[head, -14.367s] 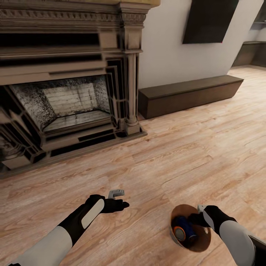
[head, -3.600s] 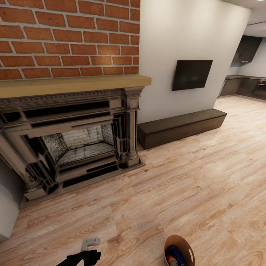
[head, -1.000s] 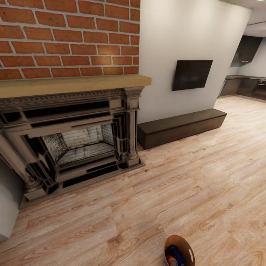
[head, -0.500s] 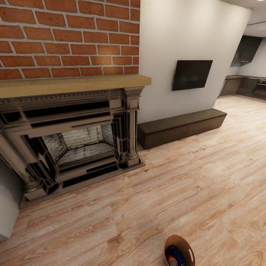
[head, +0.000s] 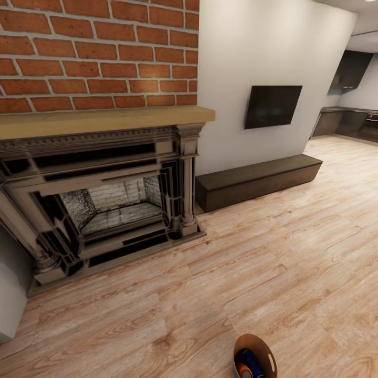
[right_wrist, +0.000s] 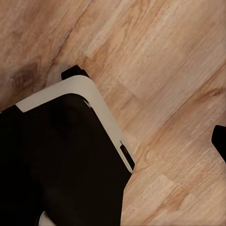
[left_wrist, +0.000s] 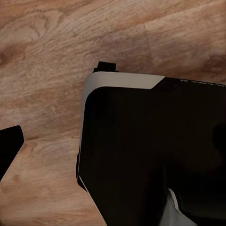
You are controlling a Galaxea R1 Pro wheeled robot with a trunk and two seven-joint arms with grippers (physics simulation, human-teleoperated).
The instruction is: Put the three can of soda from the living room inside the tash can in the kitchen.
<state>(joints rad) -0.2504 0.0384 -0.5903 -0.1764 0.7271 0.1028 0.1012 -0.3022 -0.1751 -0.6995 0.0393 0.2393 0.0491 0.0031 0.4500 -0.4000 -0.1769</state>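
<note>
1. I am looking through the head camera into the living room, with light wood plank floor point(head: 273, 262) running ahead of me.
2. The tash can point(head: 261, 344) is sitting on that floor at the very bottom of the head picture, a copper-brown bin cut off by the frame edge, with its oval handle slot showing near the rim.
3. Inside it I am seeing a dark blue can of soda point(head: 253, 361) and, touching it, an orange can of soda point(head: 242, 371). The rest of the bin's inside is cut off.
4. How the bin lies relative to either set of jaws I cannot tell.
5. The left wrist camera is looking down past the left jaws onto wood floor, with a black, white-edged part of the robot body point(left_wrist: 155, 150) lying beyond them. A dark wedge point(left_wrist: 9, 150) is poking in at the frame edge. I cannot tell whether the left jaws are parted or closed.
6. The right wrist camera is showing much the same beyond the right jaws, a black body panel with a white edge point(right_wrist: 56, 160) over planks. Their state I cannot tell either.
7. Farther off, the ornate fireplace point(head: 105, 210) is standing under a red brick chimney point(head: 94, 52), with a low dark bench point(head: 257, 181) and a wall TV point(head: 272, 106) beside it.
8. Dark kitchen cabinets point(head: 349, 68) are showing far off past the TV wall.
</note>
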